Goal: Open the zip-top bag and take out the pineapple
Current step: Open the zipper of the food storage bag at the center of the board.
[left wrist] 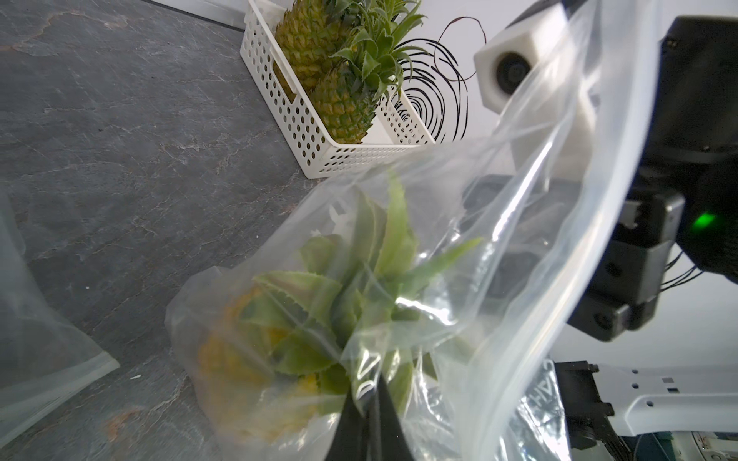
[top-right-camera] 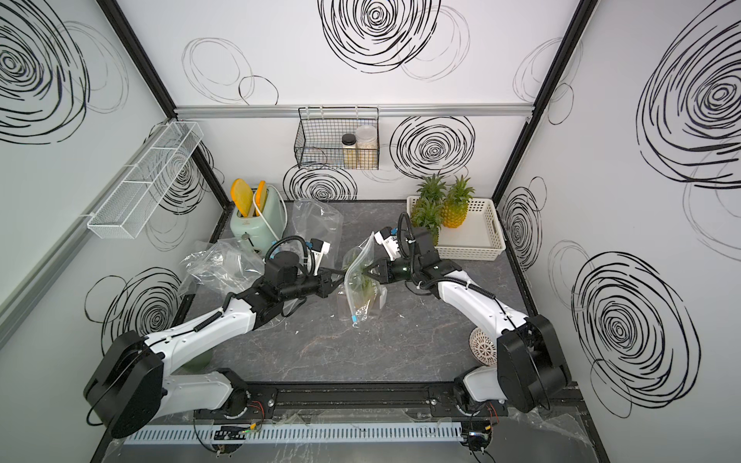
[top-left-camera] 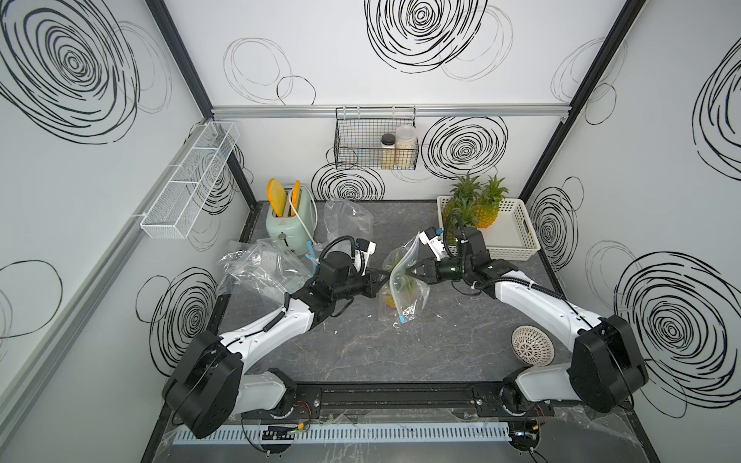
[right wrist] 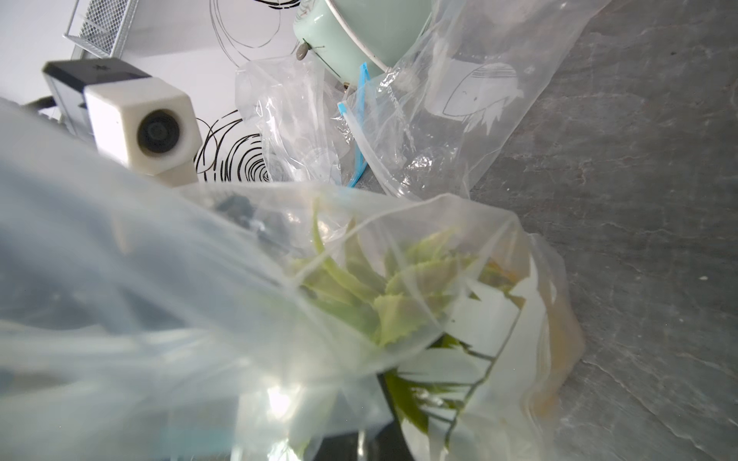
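A clear zip-top bag (top-left-camera: 413,294) (top-right-camera: 363,292) stands lifted at mid-table between my two arms, its zip edge running diagonally down to a blue slider (top-left-camera: 402,319). The pineapple (top-left-camera: 389,300) sits inside, yellow body low and green crown up, as in the left wrist view (left wrist: 239,359) and the right wrist view (right wrist: 403,315). My left gripper (top-left-camera: 385,273) (top-right-camera: 341,272) (left wrist: 369,389) is shut on a fold of the bag's film from the left. From the right, my right gripper (top-left-camera: 408,272) (top-right-camera: 365,273) (right wrist: 361,435) is shut on the bag's opposite wall.
A white perforated basket (top-left-camera: 517,236) at the back right holds other pineapples (top-left-camera: 487,208). A mint toaster (top-left-camera: 286,224) stands at the back left, with empty clear bags (top-left-camera: 264,268) (top-left-camera: 347,218) beside it. A white strainer (top-left-camera: 532,345) lies by the right arm.
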Controlling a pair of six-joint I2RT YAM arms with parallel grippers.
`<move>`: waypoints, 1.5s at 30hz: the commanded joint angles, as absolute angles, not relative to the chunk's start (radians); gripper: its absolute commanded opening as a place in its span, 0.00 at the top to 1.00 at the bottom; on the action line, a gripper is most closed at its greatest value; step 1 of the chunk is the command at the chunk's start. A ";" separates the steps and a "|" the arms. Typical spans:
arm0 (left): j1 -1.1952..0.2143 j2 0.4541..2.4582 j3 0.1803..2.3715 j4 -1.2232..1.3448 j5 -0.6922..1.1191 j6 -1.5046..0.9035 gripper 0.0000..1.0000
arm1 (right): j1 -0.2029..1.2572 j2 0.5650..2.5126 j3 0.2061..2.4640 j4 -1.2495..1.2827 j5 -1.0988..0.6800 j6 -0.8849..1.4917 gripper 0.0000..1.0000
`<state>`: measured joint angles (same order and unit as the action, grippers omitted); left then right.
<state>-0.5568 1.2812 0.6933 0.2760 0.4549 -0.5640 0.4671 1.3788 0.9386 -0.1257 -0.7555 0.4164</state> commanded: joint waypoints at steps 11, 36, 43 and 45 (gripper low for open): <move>-0.447 1.154 0.597 0.242 0.423 -0.530 0.95 | 0.221 1.262 0.840 -0.094 -0.943 0.384 1.00; -0.586 1.155 0.541 0.531 0.366 -0.646 1.00 | 0.367 1.105 0.993 -0.420 -0.621 0.281 0.58; -0.626 1.153 0.528 0.575 0.297 -0.662 1.00 | 0.489 1.054 1.117 -0.535 -0.483 0.288 0.56; -0.635 1.150 0.516 0.581 0.278 -0.674 1.00 | 0.519 1.064 1.134 -0.535 -0.498 0.294 0.56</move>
<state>-0.6235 1.1568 0.5297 0.4763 0.3260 -0.6422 0.4881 1.0576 1.1046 -0.4667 -0.5434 0.3027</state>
